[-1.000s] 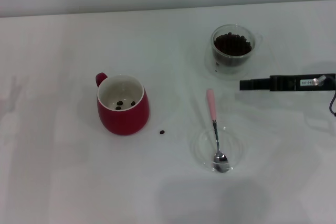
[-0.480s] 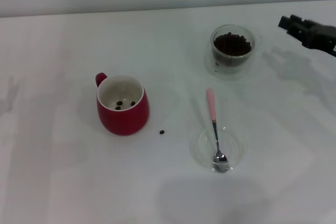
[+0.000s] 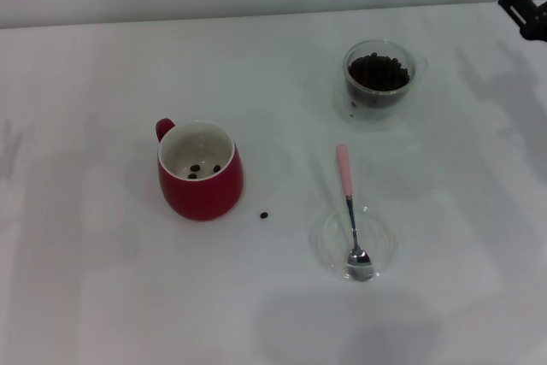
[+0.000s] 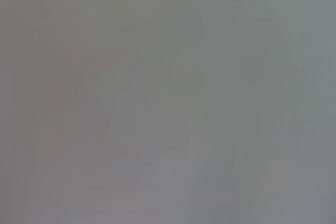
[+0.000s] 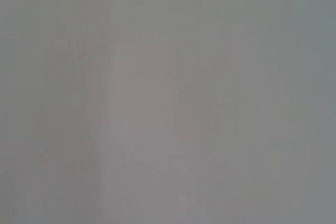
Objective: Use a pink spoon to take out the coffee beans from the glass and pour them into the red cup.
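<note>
The pink spoon (image 3: 349,211) lies on the white table (image 3: 102,297), with its shiny bowl resting in a flat clear dish (image 3: 329,250) and its pink handle sticking out toward the far side of the table. So the spoon's long line runs from near the robot to away from it, tipped just a little. The glass (image 3: 379,79) full of coffee beans (image 3: 378,72) stands beyond the handle end, a bit to the right. The red cup (image 3: 200,170) sits well apart on the left, with three beans inside, and one stray bean (image 3: 264,214) lies on the table between the cup and the dish. Only a small dark bit of the right gripper (image 3: 523,4) shows, up at the far right corner, high and far from the spoon. Whether it is open or closed cannot be told, but it holds nothing that can be seen. The left gripper is not in sight. The spoon lies on the right half, so the right arm looks nearer, and the handle end faces the far side.
</note>
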